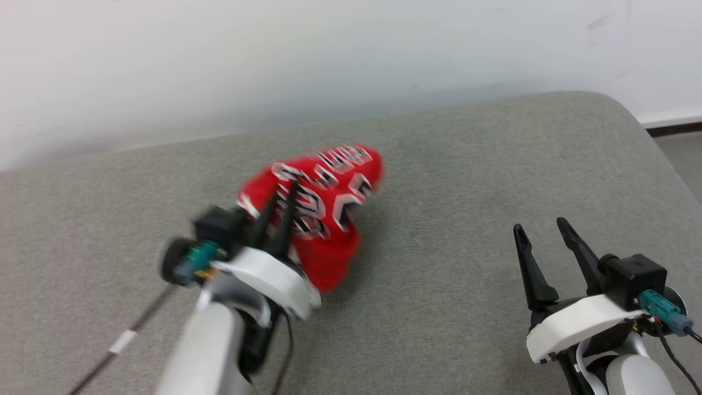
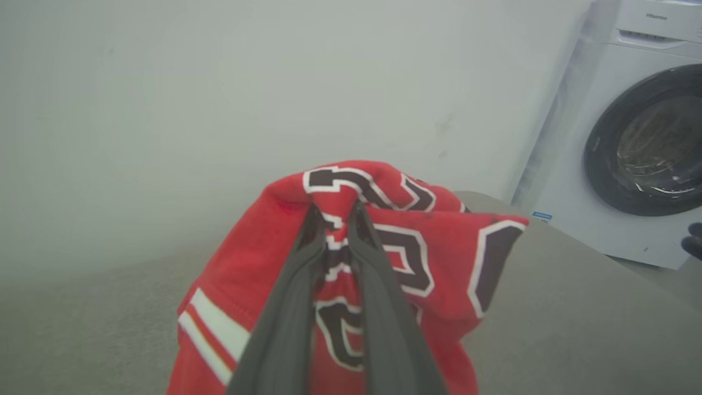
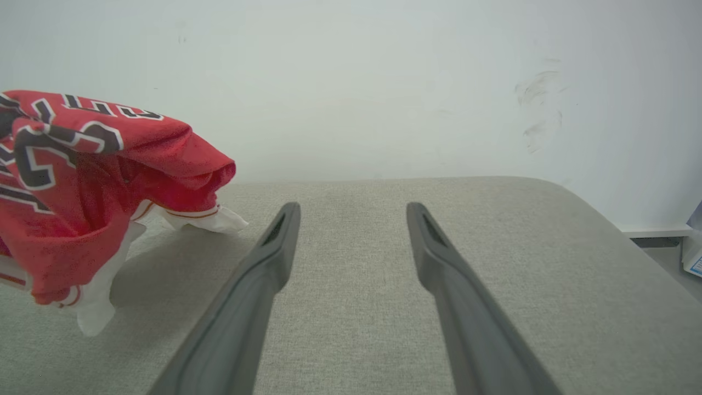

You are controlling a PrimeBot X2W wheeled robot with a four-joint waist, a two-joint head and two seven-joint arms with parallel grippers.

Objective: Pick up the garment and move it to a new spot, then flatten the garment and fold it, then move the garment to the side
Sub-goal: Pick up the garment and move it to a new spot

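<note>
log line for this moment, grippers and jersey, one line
step: pick up garment | left gripper: jaws shut on garment | garment: bunched, mostly lifted over grey cushion | right gripper: jaws open, empty

The head camera looks down from up high onto the grey cushion (image 1: 439,219), with the white wall (image 1: 274,55) at the far side. It sits well back, so the left gripper (image 1: 283,191) and the right gripper (image 1: 538,225) both fit in. The left wrist camera looks along the left gripper and is very close to the red garment (image 2: 247,263). It faces the wall, with a washing machine (image 2: 630,153) off to its right. The right wrist camera sits well above the cushion, looking along the right gripper toward the wall. All 3 views share the garment, the cushion and the wall.
</note>
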